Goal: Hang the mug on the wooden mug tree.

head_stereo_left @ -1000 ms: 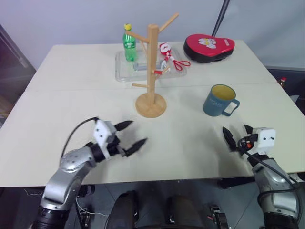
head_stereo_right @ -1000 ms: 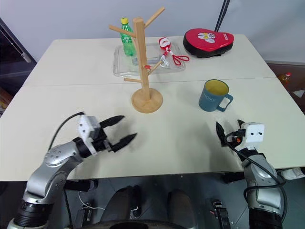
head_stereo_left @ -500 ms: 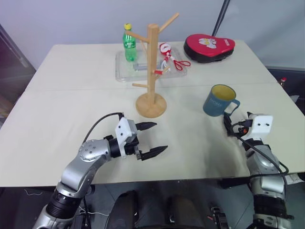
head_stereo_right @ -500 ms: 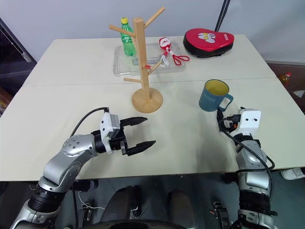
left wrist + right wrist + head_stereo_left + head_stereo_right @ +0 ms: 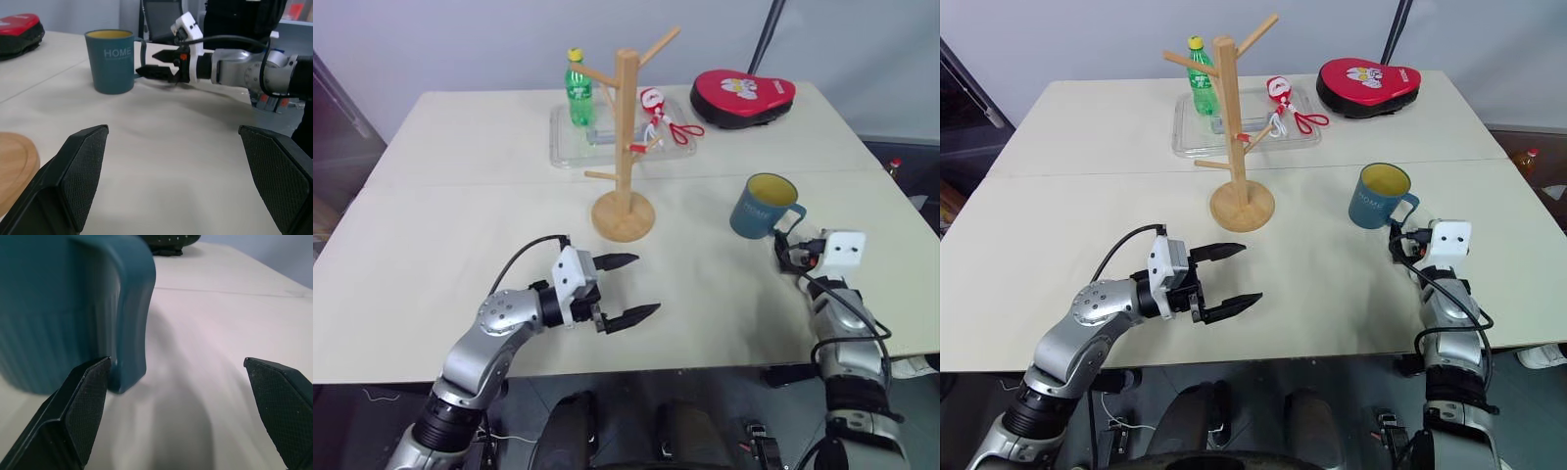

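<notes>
The teal-blue mug (image 5: pixel 762 208) with a yellow inside stands upright on the table at the right, its handle (image 5: pixel 132 308) turned toward my right gripper (image 5: pixel 786 250). That gripper is open and level, its fingertips right at the handle; I cannot tell whether they touch it. The left wrist view shows the mug (image 5: pixel 111 61) and the right gripper (image 5: pixel 146 63) side by side. The wooden mug tree (image 5: pixel 626 137) stands at the table's middle with bare pegs. My left gripper (image 5: pixel 646 285) hovers open near the front, pointing right, empty.
Behind the tree a clear tray (image 5: pixel 568 147) holds a green bottle (image 5: pixel 578 90) and red scissors (image 5: pixel 677 129). A red pad (image 5: pixel 742 96) lies at the back right. The table's right edge runs close to the right arm.
My right gripper has moved forward to the mug's handle. The left gripper has swung right toward the table's middle, staying open.
</notes>
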You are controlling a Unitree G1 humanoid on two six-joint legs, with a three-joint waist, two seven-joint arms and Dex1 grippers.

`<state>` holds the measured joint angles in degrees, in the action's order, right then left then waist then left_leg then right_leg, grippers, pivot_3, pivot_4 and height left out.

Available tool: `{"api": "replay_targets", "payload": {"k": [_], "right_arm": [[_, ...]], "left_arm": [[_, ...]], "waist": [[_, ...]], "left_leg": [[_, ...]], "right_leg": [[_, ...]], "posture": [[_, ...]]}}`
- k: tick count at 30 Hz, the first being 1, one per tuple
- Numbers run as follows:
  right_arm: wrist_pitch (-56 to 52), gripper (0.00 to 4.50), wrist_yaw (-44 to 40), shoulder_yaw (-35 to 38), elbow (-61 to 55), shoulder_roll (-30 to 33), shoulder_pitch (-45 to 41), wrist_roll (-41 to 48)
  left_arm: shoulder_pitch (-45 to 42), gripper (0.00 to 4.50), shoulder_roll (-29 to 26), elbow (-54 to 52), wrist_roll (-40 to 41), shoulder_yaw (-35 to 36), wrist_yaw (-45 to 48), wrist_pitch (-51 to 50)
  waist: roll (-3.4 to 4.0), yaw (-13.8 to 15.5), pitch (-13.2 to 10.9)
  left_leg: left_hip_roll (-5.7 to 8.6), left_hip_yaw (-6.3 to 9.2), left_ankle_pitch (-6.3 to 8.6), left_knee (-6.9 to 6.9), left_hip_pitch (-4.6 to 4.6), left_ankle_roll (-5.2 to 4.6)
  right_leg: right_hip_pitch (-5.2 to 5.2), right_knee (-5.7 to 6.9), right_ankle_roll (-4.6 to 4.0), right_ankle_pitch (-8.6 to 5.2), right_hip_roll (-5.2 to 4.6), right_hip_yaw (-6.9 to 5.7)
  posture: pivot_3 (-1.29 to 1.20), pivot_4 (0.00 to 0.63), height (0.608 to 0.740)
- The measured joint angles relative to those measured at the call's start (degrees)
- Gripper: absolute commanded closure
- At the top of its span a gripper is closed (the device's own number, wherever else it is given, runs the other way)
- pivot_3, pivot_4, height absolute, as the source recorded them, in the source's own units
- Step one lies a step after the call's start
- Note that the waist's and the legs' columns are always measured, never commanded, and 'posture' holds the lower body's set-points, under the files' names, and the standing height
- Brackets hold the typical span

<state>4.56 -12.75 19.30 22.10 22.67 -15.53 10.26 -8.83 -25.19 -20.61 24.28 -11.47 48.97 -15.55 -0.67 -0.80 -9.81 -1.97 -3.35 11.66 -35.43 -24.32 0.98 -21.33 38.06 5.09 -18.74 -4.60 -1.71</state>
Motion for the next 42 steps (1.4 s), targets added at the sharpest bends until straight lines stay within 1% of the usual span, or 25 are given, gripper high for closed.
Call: {"api": "replay_targets", "payload": {"k": [6, 8, 9, 10, 11, 12, 16, 22, 26, 29, 31, 35, 38, 42], "right_arm": [[1.0, 0.04, 0.6, 0.0, 3.4, 0.2, -2.7, -0.1], [1.1, 0.54, 0.6, 0.0, 4.2, 0.3, -3.4, -0.1], [1.1, 0.82, 0.5, 0.0, 4.4, 0.3, -3.4, -0.1], [1.1, 1.22, 0.3, -0.2, 4.5, 0.3, -3.5, -0.1], [1.1, 1.84, 0.1, -0.4, 4.5, 0.2, -3.5, -0.1], [1.1, 2.31, -0.2, -0.6, 4.5, 0.2, -3.5, 0.0], [0.9, 4.48, -0.9, -1.0, 4.5, -0.3, -3.5, 0.1], [-0.1, 4.48, -1.1, -1.5, 2.3, -1.2, -2.6, 0.1], [-1.6, 4.48, -1.5, -2.6, -3.1, -1.0, -0.6, -0.3], [-1.8, 4.48, -5.4, -7.0, -11.7, 2.1, 2.5, -2.6], [-1.9, 4.48, -10.3, -11.2, -21.1, 6.2, 4.9, -4.4], [-5.4, 4.48, -17.9, -16.8, -35.8, 11.4, 5.9, -4.7], [-12.4, 4.48, -19.9, -19.8, -43.0, 12.2, 2.6, -4.3], [-24.0, 4.48, -20.2, -23.8, -48.5, 11.8, -7.4, -4.5]], "left_arm": [[0.0, 0.0, 0.0, 0.3, 0.0, 0.0, 0.5, 0.9], [-0.1, 0.0, 0.0, 0.3, 0.0, 0.0, 0.5, 0.9], [-0.3, 0.0, 0.1, 0.3, 0.0, 0.0, 0.4, 0.9], [-0.4, 0.0, 0.2, 0.3, 0.0, 0.0, 0.3, 0.9], [-0.4, 0.0, 0.3, 0.3, 0.0, 0.0, 0.0, 0.9], [-0.5, 0.0, 0.5, 0.3, -0.1, 0.0, -0.2, 0.9], [-0.9, 0.0, 0.7, 0.4, -0.3, 0.0, -0.7, 0.8], [-1.2, 0.0, 1.1, 0.9, -1.1, -0.1, -1.0, 0.8], [-0.8, 0.0, 1.2, 0.9, -1.0, 0.0, -1.0, 0.8], [0.3, 0.0, 0.9, 1.1, -1.0, 1.4, -1.1, 1.2], [0.4, 0.0, 0.4, 2.4, -1.0, 3.8, -1.3, 1.6], [1.4, 0.0, -1.2, 4.9, -1.0, 7.8, -1.6, 3.1], [1.5, 0.0, -3.3, 6.6, -1.0, 11.1, -1.1, 3.9], [0.1, 0.0, -6.1, 8.6, -0.7, 14.1, 0.1, 4.3]], "waist": [[0.0, 0.0, 0.0], [0.0, 0.0, 0.0], [0.0, 0.0, 0.0], [0.0, 0.0, 0.0], [0.0, 0.0, 0.0], [0.0, 0.0, 0.0], [0.0, 0.0, 0.0], [0.0, 0.0, 0.0], [0.0, 0.0, 0.0], [0.09, -0.1, -0.1], [0.09, 0.0, -0.1], [0.06, 0.0, -0.1], [0.04, 0.0, -0.1], [0.02, 0.1, -0.1]], "left_leg": [[0.0, -0.01, 0.0, 0.0, 0.0, 0.0], [0.0, 0.0, 0.0, -0.01, 0.0, 0.0], [0.0, 0.0, 0.0, 0.0, 0.0, 0.0], [0.0, 0.0, 0.0, -0.01, 0.0, 0.0], [0.0, 0.0, 0.0, 0.0, 0.0, 0.0], [0.0, 0.0, 0.0, -0.01, 0.0, 0.0], [0.0, 0.0, 0.0, -0.01, 0.0, 0.0], [0.0, 0.0, 0.0, -0.02, 0.0, 0.0], [-0.01, 0.01, 0.0, -0.02, -0.01, 0.0], [-0.02, 0.01, 0.0, -0.01, -0.01, 0.0], [-0.03, 0.02, 0.0, -0.01, 0.0, 0.0], [-0.05, 0.04, 0.0, -0.01, 0.0, 0.0], [-0.05, 0.06, 0.0, -0.04, -0.02, 0.0], [-0.07, 0.1, 0.0, -0.06, -0.04, 0.0]], "right_leg": [[0.0, 0.0, 0.0, 0.0, -0.01, 0.0], [0.0, 0.0, 0.0, 0.0, -0.01, 0.0], [0.01, 0.0, 0.0, 0.0, -0.01, 0.0], [0.01, 0.0, 0.0, 0.0, 0.0, 0.0], [0.01, 0.0, 0.0, 0.0, -0.01, 0.0], [0.01, 0.0, 0.0, 0.0, -0.01, 0.0], [0.01, 0.01, 0.01, 0.0, -0.01, 0.0], [0.01, 0.02, 0.01, 0.0, -0.01, 0.0], [0.0, 0.01, 0.01, 0.0, -0.01, 0.0], [-0.04, 0.03, 0.01, 0.0, -0.01, 0.01], [-0.04, 0.03, 0.01, 0.0, 0.02, 0.0], [-0.02, 0.01, 0.01, 0.0, 0.02, -0.02], [-0.03, 0.02, 0.0, 0.01, -0.06, -0.03], [-0.04, 0.01, -0.02, 0.01, -0.09, -0.07]], "posture": [[0.0, 0.15, 0.736], [0.0, 0.15, 0.736], [0.0, 0.15, 0.736], [0.0, 0.15, 0.736], [0.0, 0.15, 0.736], [0.0, 0.15, 0.736], [0.0, 0.15, 0.736], [0.0, 0.15, 0.736], [0.0, 0.15, 0.736], [0.0, 0.15, 0.736], [0.0, 0.15, 0.736], [0.0, 0.15, 0.736], [0.0, 0.15, 0.736], [0.0, 0.15, 0.736]]}}
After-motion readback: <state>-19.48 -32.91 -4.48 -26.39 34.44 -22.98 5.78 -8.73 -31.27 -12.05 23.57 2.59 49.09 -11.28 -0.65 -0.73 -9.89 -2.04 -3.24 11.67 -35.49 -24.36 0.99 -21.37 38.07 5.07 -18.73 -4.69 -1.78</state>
